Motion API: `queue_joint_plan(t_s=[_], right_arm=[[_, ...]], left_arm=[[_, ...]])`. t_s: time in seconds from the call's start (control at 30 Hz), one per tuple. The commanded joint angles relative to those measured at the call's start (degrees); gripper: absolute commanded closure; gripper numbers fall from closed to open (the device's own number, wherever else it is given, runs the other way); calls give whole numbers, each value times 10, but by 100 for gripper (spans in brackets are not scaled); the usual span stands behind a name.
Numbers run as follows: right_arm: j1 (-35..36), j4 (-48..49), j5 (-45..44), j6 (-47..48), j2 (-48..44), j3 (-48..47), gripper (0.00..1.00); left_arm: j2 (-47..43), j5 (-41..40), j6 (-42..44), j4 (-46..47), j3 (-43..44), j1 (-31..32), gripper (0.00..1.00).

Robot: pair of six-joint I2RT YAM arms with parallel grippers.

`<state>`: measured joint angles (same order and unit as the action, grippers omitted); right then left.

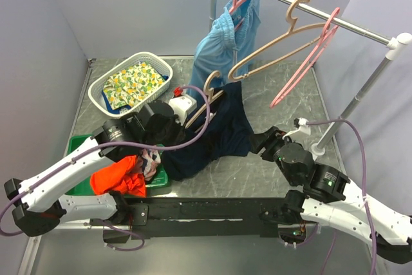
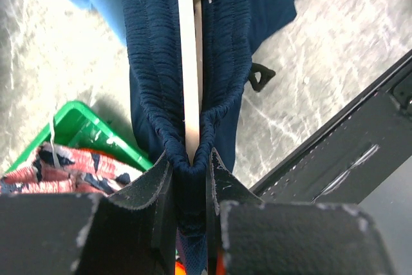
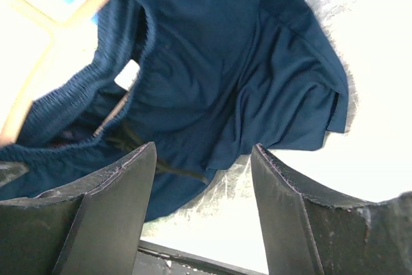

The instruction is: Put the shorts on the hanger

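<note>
A: What's the room like from where you stand?
B: Pale walls round a grey marbled table [image 1: 270, 178], with a clothes rail [image 1: 360, 27] over the far right corner.
A: And the left pincer [image 2: 190, 172]?
B: It is closed down tight on the gathered waistband of the shorts [image 2: 154, 62]. The navy fabric is bunched between its two fingers and runs straight out ahead of them.
A: Where's the hanger [image 2: 190, 62]?
B: Its beige bar lies inside that waistband fold. It leads away from the pincer's tips, and its near end goes down into the pinch. I can't tell whether the fingers press on the plastic itself or only on the cloth.
A: The right pincer [image 3: 205, 159]?
B: It is spread wide with nothing between the fingers. The shorts' legs lie just in front of it on the table, and the waistband is further off to its left.
A: Anything else close by?
B: A green bin [image 2: 84, 123] sits just to the left of the left pincer, with patterned cloth in it
</note>
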<state>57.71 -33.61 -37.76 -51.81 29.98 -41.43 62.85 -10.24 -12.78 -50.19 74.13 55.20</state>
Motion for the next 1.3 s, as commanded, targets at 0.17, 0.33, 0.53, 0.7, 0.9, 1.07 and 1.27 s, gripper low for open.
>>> queue_joint_plan(t_s=[0.17,0.33,0.53,0.7,0.9,1.07,1.27], right_arm=[[-2,3,-11,-14,-50,23,32],[-1,7,0,-20,-39,34,32],[-1,26,7,-20,-27,49,32],[-1,21,1,-18,-25,49,32],[-1,23,4,-18,-39,62,32],[-2,15,1,-21,-51,65,32],[-2,16,2,-21,-45,63,32]], left_arm=[[53,16,37,82,104,-27,99],[97,46,58,83,160,-38,99],[127,73,74,89,213,-30,99],[155,47,89,78,247,15,99],[176,63,105,90,282,27,99],[203,22,114,86,305,17,99],[249,38,100,81,385,-32,99]])
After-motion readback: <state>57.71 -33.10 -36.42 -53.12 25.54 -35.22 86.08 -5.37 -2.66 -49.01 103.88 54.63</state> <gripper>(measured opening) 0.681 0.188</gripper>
